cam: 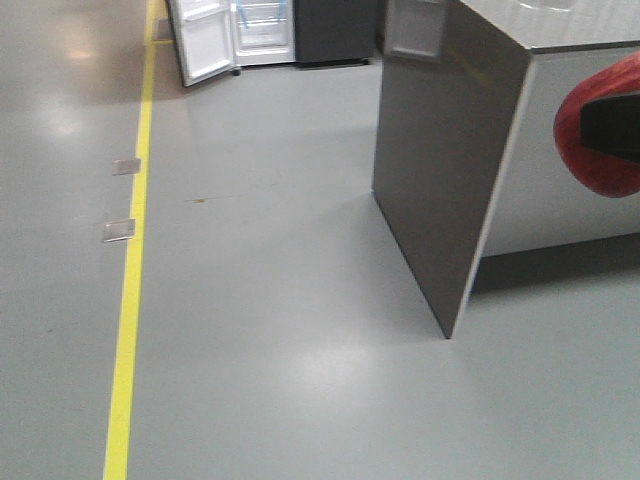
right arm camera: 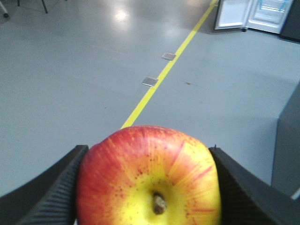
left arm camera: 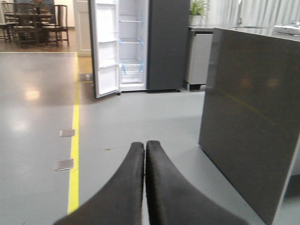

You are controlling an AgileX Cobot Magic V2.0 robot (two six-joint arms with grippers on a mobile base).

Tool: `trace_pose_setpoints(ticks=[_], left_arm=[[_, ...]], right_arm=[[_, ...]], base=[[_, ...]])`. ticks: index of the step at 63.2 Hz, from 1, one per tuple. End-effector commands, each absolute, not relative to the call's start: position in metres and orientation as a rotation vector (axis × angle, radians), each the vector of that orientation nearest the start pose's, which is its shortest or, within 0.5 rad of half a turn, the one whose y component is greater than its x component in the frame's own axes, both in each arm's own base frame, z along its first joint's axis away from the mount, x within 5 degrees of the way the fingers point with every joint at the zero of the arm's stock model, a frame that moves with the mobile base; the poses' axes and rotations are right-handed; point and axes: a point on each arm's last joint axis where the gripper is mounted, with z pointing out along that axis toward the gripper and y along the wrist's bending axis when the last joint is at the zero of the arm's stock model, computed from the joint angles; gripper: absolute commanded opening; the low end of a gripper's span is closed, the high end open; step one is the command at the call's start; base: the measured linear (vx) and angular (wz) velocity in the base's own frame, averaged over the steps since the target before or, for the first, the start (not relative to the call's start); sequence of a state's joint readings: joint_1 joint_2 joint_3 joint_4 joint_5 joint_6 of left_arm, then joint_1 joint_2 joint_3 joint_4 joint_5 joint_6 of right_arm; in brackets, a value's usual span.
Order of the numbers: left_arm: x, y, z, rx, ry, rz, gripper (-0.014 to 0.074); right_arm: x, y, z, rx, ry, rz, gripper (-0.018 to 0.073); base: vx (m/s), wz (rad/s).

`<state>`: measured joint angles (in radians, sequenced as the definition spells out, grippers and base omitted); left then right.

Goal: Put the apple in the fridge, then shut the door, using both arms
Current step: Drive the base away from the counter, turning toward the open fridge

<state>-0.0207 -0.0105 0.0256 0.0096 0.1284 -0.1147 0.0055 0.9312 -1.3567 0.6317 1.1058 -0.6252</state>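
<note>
Lying far ahead across the floor (left arm camera: 154,117), the fridge (left arm camera: 133,44) is seen with its door (left arm camera: 105,51) swung open at its left; the apple (right arm camera: 149,178) is clamped between the right fingers (right arm camera: 51,192), while the left fingers (left arm camera: 131,187) are pressed together, empty.

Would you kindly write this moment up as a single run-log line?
right claw: shut on apple | left claw: shut, empty | fridge: far ahead | door: open | stage: apple not yet in fridge

Likely lab hall (floor tape (cam: 133,230), fridge (left arm camera: 161,47))
</note>
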Motion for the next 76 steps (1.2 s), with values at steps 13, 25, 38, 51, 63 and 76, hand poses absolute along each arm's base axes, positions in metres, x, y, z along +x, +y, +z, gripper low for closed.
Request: trace_pose_setpoints(ticks=[13,25,38,51,63,76], left_arm=[[0.0565,-0.0011,0.1939,-0.078,1.557,-0.111,-0.0006],[0.0565,-0.0011,0.1939,-0.078,1.557,-0.111,-0.0006],[0.0565,-0.0011,0.1939,-0.078,1.557,-0.111,-0.0006],[0.0565,-0.0011,0.1939,-0.078,1.557,-0.111,-0.0006],[0.0565,-0.0011,0.1939,-0.078,1.557,-0.111,-0.0006],[0.0565,-0.0011,0.1939,-0.078,1.557,-0.111,-0.0006]], right_arm=[[0.1356,0.0492,0.4907,-0.601,1.819,0.387,-0.0003],[0.1356,0.0492,0.4907,-0.601,1.819,0.387,-0.0003],[0.1356,0.0492,0.4907,-0.601,1.819,0.387,-0.0003],[0.1356,0.0492,0.4907,-0.601,1.819,0.387,-0.0003],[0.1356,0.0492,0.4907,-0.601,1.819,0.387,-0.0003],[0.1356,0.0492,0.4907,-0.601,1.819,0.387,-0.0003]], base=[[0.09,0.37],[0.10,0.36],[0.12,0.27],[0.13,0.17],[0.16,0.09],[0.19,-0.01]])
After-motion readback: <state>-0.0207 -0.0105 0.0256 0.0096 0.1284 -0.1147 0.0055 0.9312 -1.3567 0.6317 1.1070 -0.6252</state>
